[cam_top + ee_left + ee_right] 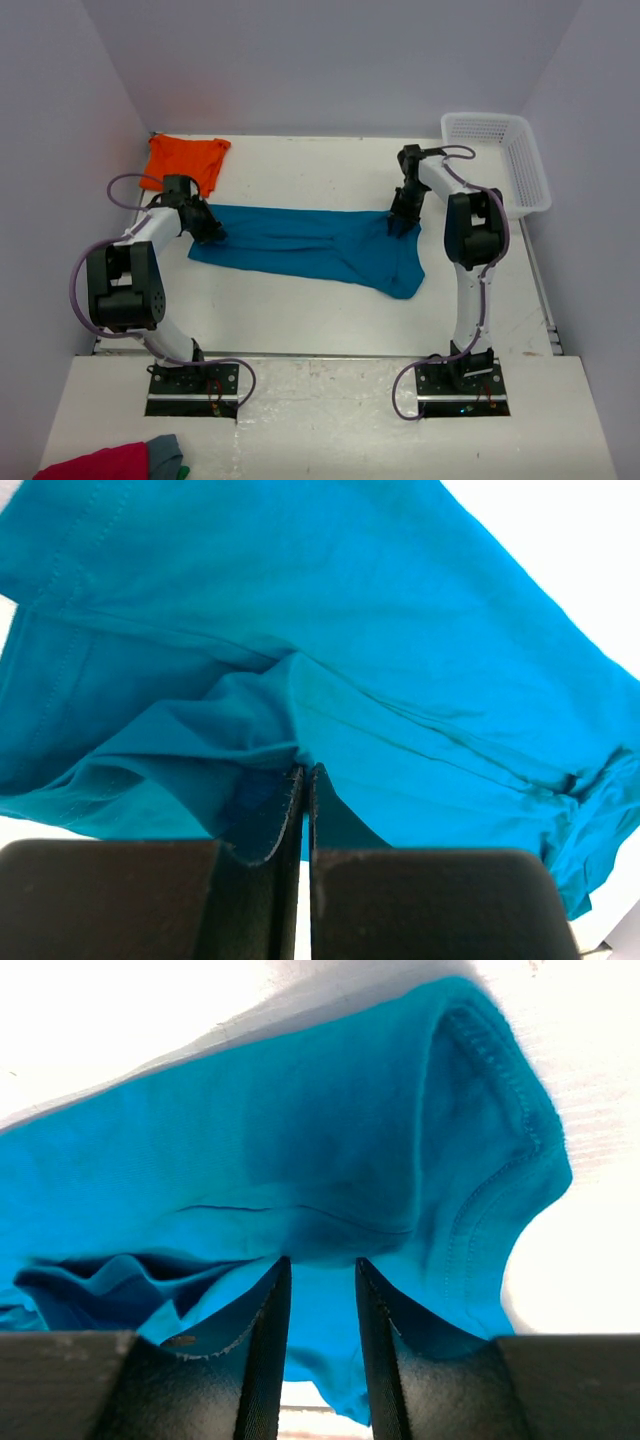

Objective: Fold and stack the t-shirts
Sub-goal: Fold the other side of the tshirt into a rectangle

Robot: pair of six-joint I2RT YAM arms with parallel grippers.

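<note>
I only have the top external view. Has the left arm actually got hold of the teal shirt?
Observer: Yes; in the left wrist view the left jaws are pressed together on a fold of the teal t-shirt.
Operator: And the right?
Observer: The right jaws stand slightly apart, teal cloth filling the gap.
Operator: Which part is it?
Observer: An edge beside a curved stitched hem.

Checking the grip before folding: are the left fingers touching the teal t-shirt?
Touching. The left wrist view shows the left fingers closed on a fold of the teal t-shirt, cloth pinched between them.
</note>
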